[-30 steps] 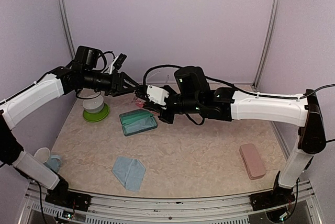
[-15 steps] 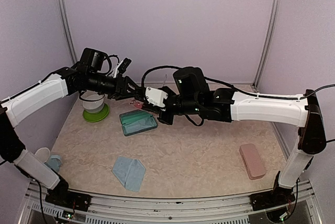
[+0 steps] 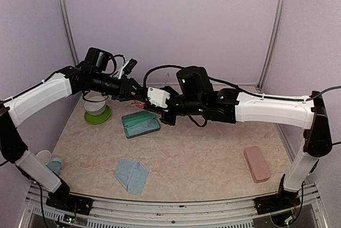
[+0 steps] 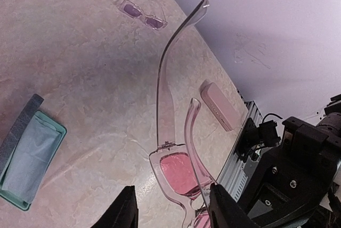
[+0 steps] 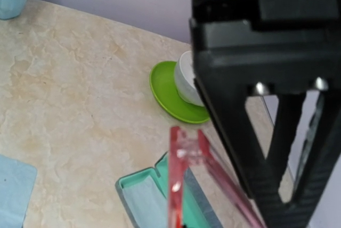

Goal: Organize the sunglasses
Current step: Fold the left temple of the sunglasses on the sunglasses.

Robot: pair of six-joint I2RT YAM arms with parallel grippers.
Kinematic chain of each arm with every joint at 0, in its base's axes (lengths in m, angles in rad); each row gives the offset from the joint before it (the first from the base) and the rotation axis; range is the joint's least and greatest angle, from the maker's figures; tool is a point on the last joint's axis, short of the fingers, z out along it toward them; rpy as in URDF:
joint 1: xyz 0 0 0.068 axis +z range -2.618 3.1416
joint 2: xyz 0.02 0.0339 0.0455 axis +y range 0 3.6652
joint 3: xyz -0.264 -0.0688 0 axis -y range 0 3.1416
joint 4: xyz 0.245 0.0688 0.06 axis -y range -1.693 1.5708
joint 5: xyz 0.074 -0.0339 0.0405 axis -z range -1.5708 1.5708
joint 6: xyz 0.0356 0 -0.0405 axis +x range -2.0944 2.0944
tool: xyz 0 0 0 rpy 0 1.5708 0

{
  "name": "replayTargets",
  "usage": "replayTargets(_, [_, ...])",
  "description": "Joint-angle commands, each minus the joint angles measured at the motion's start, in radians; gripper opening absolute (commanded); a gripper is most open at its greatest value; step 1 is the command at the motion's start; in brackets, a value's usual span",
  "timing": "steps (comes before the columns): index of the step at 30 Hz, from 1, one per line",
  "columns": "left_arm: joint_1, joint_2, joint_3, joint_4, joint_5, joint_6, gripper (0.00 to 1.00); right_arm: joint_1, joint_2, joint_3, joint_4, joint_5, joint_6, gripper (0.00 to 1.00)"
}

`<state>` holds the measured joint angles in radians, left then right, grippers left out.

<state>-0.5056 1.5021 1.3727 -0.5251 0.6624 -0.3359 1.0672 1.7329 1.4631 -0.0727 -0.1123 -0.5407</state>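
Two-armed, meeting in mid-air over the rear left of the table (image 3: 202,148): pinching the pink-red sunglasses (image 4: 178,172) tight in the right gripper (image 3: 148,101), straddling the same pair's lens front with the left gripper (image 4: 173,209), its fingers (image 4: 125,209) standing part-way apart, contact with the frame impossible to judge. Showing off squarish rose lenses in a thin translucent frame, both long arms unfolded and reaching away from the left wrist camera. Hanging clear of the surface, over an open teal case (image 3: 140,124) with a light-blue cloth (image 4: 29,156) laid inside. Sharing the scene with a second pair of sunglasses (image 4: 143,15), pale and clear-framed with purplish lenses, lying flat on the table well apart, close to one of the lilac walls (image 3: 170,20). Also taking in a closed pink case (image 3: 257,163) toward the right edge, a second light-blue cloth (image 3: 131,174) crumpled at the near side, and a white cup (image 3: 96,105) sitting on a green saucer (image 3: 98,117) at the left. Playing out on a beige, marble-patterned top, closed in by those walls, with metal posts (image 3: 276,25) in the rear corners.
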Motion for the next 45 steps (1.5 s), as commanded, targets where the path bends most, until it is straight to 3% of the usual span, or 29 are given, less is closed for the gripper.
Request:
replayTargets(1, [-0.009,0.022,0.047,-0.037,0.019,0.044,0.45,0.016,-0.017,0.037,0.003,-0.001,-0.026,0.0])
replayTargets(22, [-0.025,0.035,0.088,-0.074,-0.015,0.062,0.42,0.016,-0.011,0.048,0.003,0.009,-0.054,0.0])
replayTargets(30, [0.084,0.019,0.168,-0.011,0.018,-0.027,0.44,0.023,-0.05,-0.01,0.009,-0.032,0.007,0.0])
replayTargets(37, [0.2,0.014,0.129,0.039,0.074,-0.061,0.45,0.029,-0.078,0.012,0.04,-0.129,0.055,0.0])
replayTargets(45, [0.216,0.048,0.071,0.136,0.164,-0.102,0.45,0.048,-0.058,0.095,0.05,-0.277,0.053,0.0])
